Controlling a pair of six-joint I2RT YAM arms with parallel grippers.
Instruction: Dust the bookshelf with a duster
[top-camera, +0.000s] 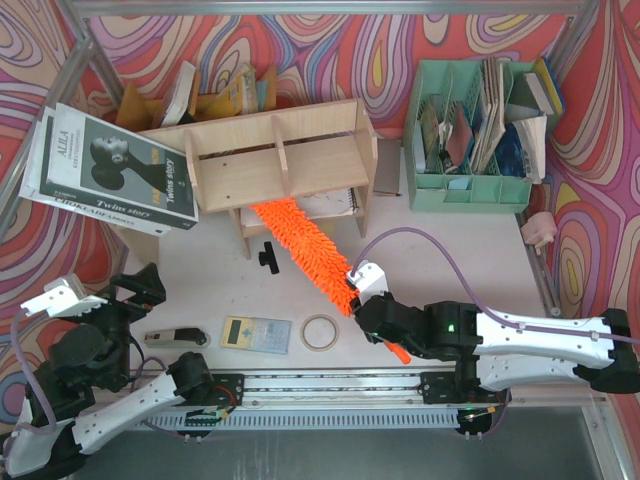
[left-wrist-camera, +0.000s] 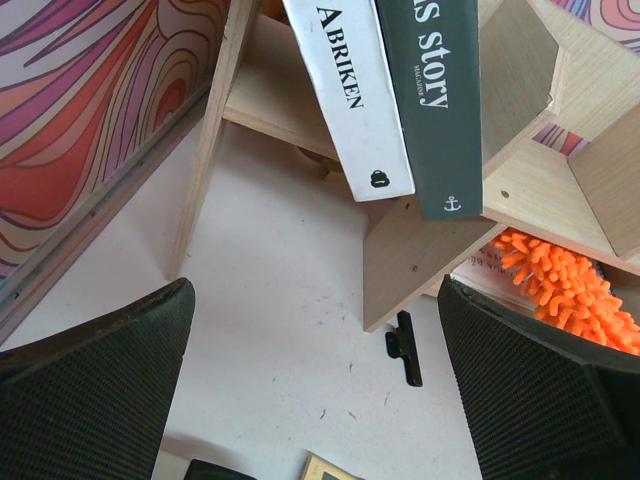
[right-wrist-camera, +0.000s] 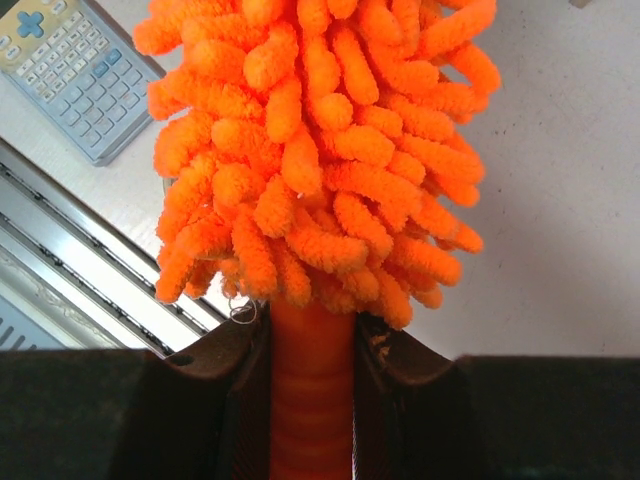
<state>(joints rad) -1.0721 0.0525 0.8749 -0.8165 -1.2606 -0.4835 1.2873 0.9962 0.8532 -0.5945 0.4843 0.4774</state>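
**Duster (top-camera: 305, 250) gripped by the right arm, its head at the foot of the bookshelf (top-camera: 280, 160)**

The right gripper (top-camera: 365, 298) is clamped on the duster where the smooth orange handle meets the fluffy head. In the right wrist view both fingers (right-wrist-camera: 225, 355) press against the ribbed handle from either side. The end of the handle sticks out behind the gripper towards the near edge of the table (top-camera: 450, 270).

The head runs diagonally away from the gripper, up and to the left. Its far tip lies under the front edge of the bookshelf's lower board, just beside a spiral notebook (top-camera: 330, 203) that lies beneath the shelf. From the left wrist view the orange fibres show under that board on the right.

The bookshelf stands at the back of the table, with 2 large books (top-camera: 110, 170) leaning across its left end. A green organiser (top-camera: 470, 190) full of papers stands to its right, well apart from it.

The left gripper (top-camera: 150, 288) hangs over the table's near left area with its jaws wide apart and nothing between them. It faces the left end of the bookshelf.

On the table between the arms lie a calculator (top-camera: 256, 333) and a roll of tape (top-camera: 320, 332). A black clip (top-camera: 268, 257) lies just left of the duster head.
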